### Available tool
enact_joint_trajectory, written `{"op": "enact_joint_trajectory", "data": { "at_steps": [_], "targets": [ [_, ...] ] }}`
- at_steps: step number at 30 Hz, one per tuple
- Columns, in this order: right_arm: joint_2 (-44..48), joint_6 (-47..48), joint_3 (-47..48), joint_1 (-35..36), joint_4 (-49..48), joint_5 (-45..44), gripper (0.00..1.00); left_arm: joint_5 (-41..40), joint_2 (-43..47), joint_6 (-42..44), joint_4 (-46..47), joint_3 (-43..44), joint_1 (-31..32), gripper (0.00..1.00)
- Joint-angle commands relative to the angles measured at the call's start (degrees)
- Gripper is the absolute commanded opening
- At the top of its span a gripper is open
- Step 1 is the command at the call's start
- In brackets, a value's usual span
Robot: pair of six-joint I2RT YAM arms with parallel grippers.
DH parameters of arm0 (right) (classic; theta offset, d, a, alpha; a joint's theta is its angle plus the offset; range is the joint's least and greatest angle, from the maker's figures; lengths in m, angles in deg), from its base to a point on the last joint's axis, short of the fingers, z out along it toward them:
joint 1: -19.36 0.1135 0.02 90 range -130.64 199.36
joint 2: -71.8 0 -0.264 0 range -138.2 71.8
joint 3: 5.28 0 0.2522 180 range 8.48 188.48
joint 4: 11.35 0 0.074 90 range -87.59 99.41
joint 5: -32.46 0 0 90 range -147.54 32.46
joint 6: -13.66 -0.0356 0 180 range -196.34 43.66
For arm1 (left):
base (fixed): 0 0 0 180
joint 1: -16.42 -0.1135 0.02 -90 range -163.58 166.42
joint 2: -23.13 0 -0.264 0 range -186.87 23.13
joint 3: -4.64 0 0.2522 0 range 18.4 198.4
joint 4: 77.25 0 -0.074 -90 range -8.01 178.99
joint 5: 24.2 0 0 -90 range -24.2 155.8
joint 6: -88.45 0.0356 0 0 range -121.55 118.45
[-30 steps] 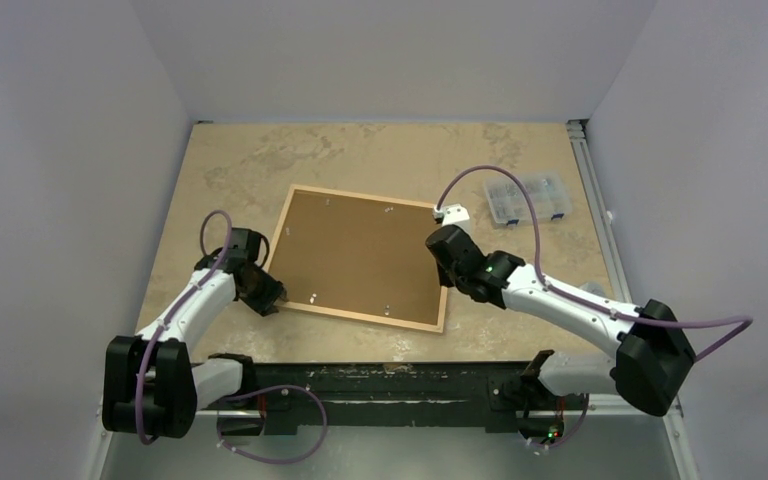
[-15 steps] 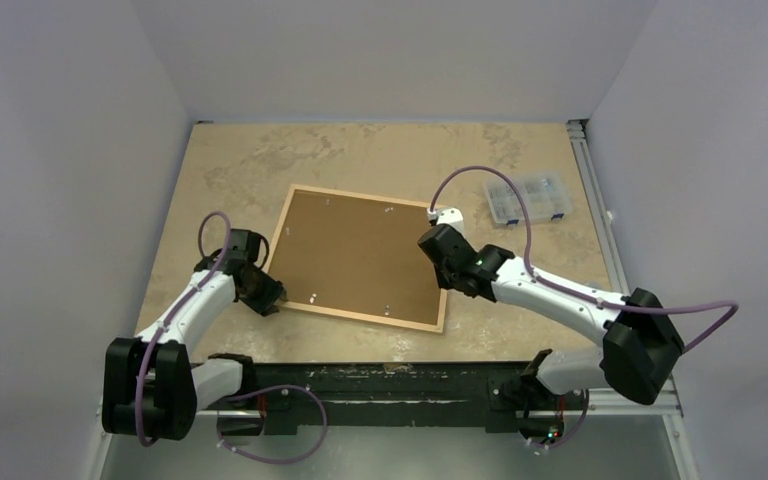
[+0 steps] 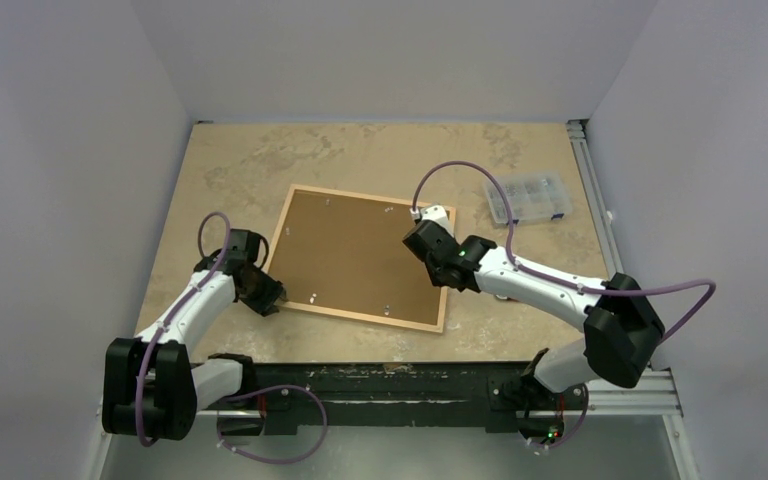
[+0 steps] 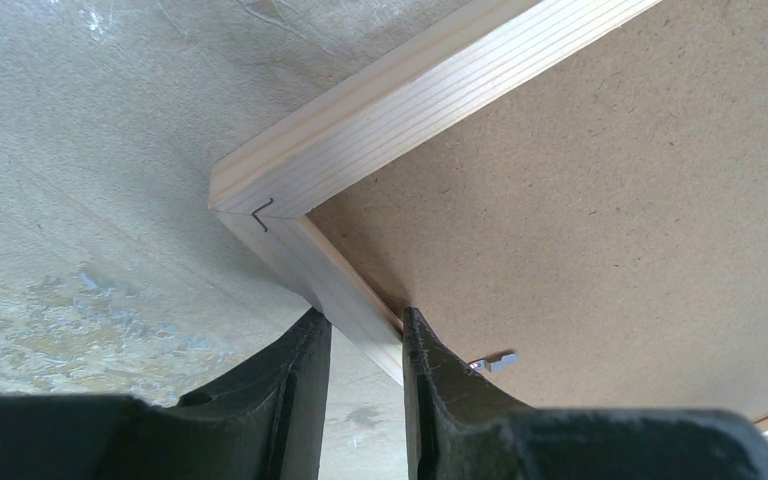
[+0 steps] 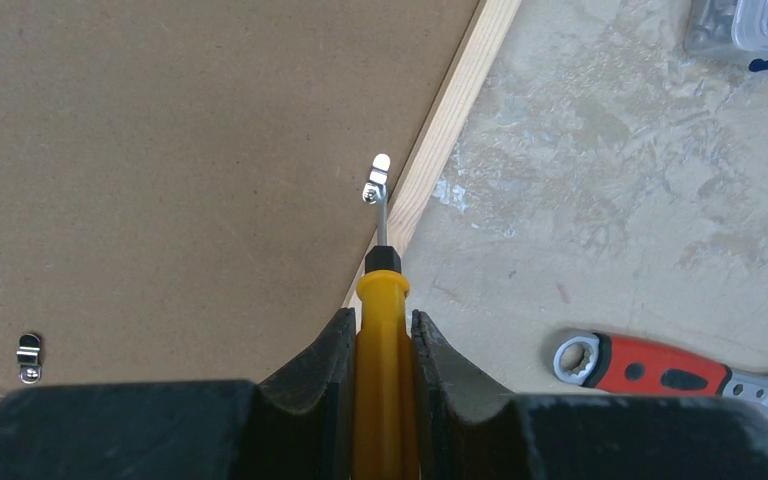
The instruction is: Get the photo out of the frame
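The left gripper (image 4: 365, 325) pinches one thin light natural-wood rail of the large rectangular picture frame (image 4: 400, 95) between its fingers, with the corner just ahead and the plain brown backing board (image 4: 610, 200) spreading to their right. The right gripper (image 5: 381, 322) is clamped on a yellow-handled screwdriver (image 5: 382, 295), whose tip meets a small silver clip (image 5: 376, 182) straight ahead at the board's edge, a red-handled wrench (image 5: 660, 366) lying to its right. The photo itself cannot be seen.
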State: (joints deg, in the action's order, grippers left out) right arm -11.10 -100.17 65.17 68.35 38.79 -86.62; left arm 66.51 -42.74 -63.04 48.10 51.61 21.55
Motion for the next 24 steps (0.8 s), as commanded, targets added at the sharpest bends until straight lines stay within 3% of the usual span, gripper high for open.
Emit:
{"op": "enact_joint_trajectory", "data": {
  "at_steps": [1, 12, 24],
  "targets": [
    [-1.31, 1.75, -0.83, -0.38, -1.39, 1.28, 0.00, 2.55, 0.11, 1.98, 1.00, -1.07, -0.02, 0.00],
    [1.62, 11.38, -5.21, -0.38, -16.37, 13.54, 0.00, 3.19, 0.29, 1.90, 1.34, -1.44, 0.05, 0.00],
    [7.07, 10.65, -5.36, -0.39, -15.48, 18.32, 0.00, 3.25, 0.89, 1.55, 1.32, -2.01, 0.05, 0.00]
  ]
}}
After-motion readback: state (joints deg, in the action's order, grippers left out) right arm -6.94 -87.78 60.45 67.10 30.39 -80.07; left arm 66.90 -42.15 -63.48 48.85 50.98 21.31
